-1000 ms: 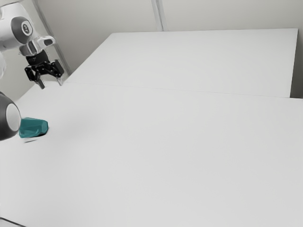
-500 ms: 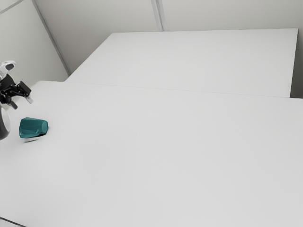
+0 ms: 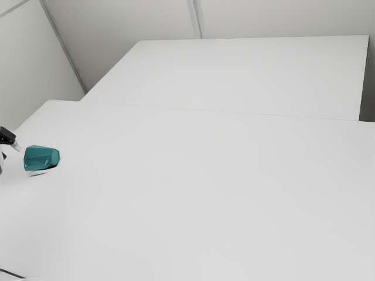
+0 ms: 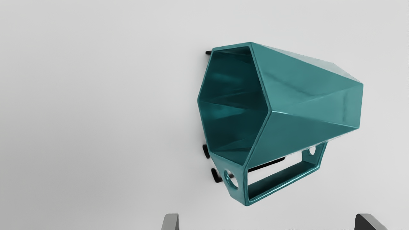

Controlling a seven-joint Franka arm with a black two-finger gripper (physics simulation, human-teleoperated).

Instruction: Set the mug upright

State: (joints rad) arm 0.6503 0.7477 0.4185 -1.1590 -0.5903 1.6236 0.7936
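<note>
While the mug (image 4: 306, 99) lay sideways, handle (image 4: 284, 182) toward the spread gripper (image 3: 10, 151), tabletop (image 3: 205, 181) ran from mug to the exterior view's right edge.

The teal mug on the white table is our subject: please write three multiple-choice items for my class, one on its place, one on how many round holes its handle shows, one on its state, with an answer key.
1. In the exterior view, the mug is near which edge?
A) Right
B) Left
C) Top

2. How many round holes show in its handle?
A) None
B) Five
C) Two

3. How does the mug rest on the table?
A) On its side
B) Upright on its base
C) Upside down on its rim

Key:
1. B: the exterior view has it close to the left edge.
2. C: in the wrist view, one hole shows at each end of the handle.
3. A: its open mouth faces sideways and its body lies along the table.
</note>
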